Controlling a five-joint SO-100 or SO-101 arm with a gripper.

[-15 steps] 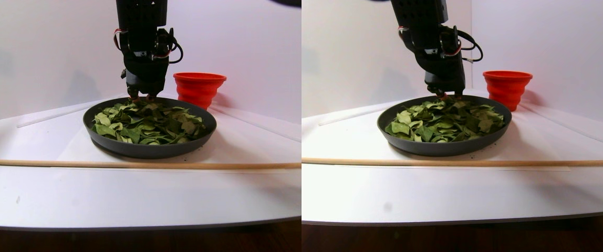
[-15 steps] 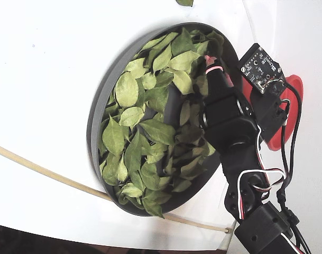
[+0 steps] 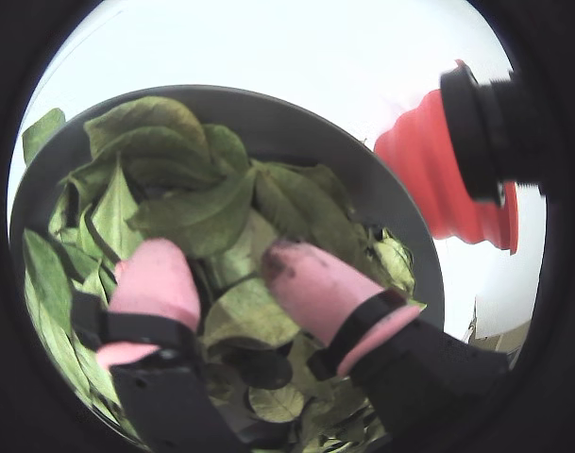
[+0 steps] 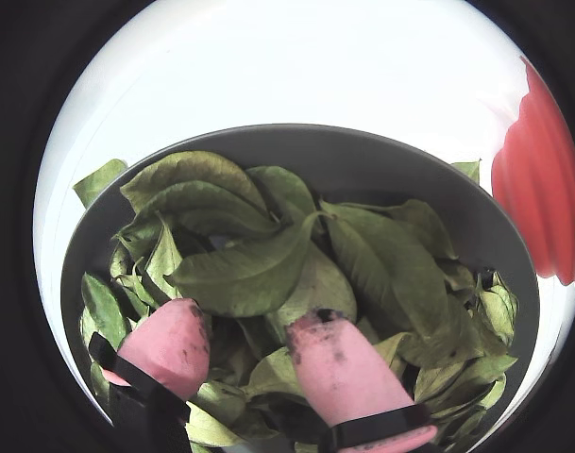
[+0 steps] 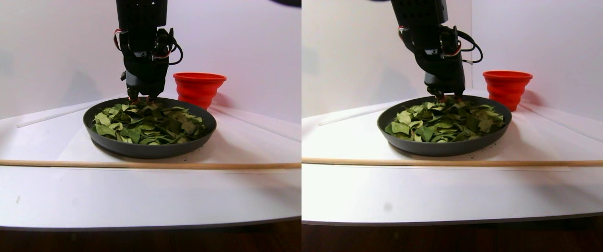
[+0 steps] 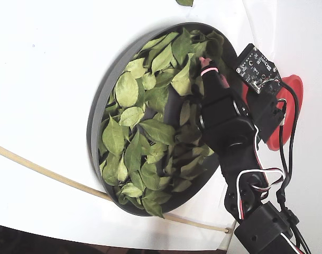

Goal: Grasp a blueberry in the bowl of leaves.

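Pink-padded gripper [image 4: 254, 344] spread open, fingertips [image 3: 160, 269] down among the leaves [image 4: 259, 269], no blueberry visible between them — only greenery, dark-grey bowl [image 5: 149, 149] toward the bench's back edge, red cup [image 5: 199, 86] just behind, wooden rod [image 5: 123, 164] along the front.

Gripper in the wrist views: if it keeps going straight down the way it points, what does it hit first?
Most likely the leaves. The gripper is open, its pink fingertips already among them inside the bowl. No blueberry shows between the fingertips; one may lie hidden under the leaves.
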